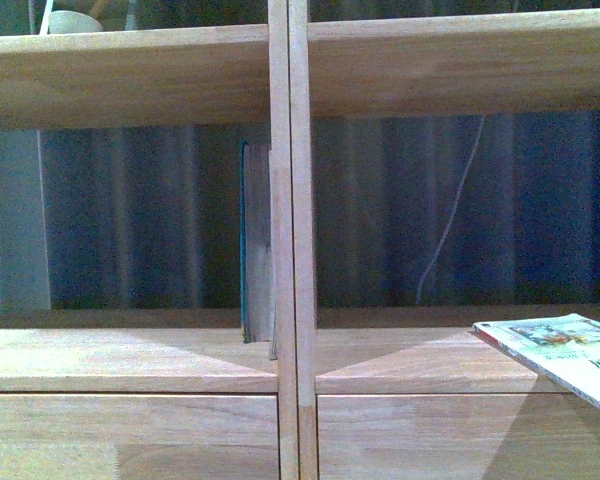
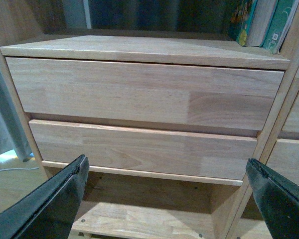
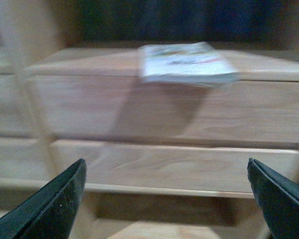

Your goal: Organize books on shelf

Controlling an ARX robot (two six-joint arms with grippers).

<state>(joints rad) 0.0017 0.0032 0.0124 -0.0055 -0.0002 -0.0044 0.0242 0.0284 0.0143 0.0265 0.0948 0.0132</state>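
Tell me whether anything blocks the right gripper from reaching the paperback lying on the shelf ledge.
Nothing visible does. The paperback overhangs the front of the right-column ledge, and the open right gripper faces the drawer fronts below it with only open air between. The view is blurred, though.

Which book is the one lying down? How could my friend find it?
Start at the light wooden shelf with two columns and go to the open compartment on the right, just above the drawer fronts. A thin pale paperback lies there, poking out over the front edge. Unlike the books standing upright in the left compartment, it lies flat and shows a picture cover.
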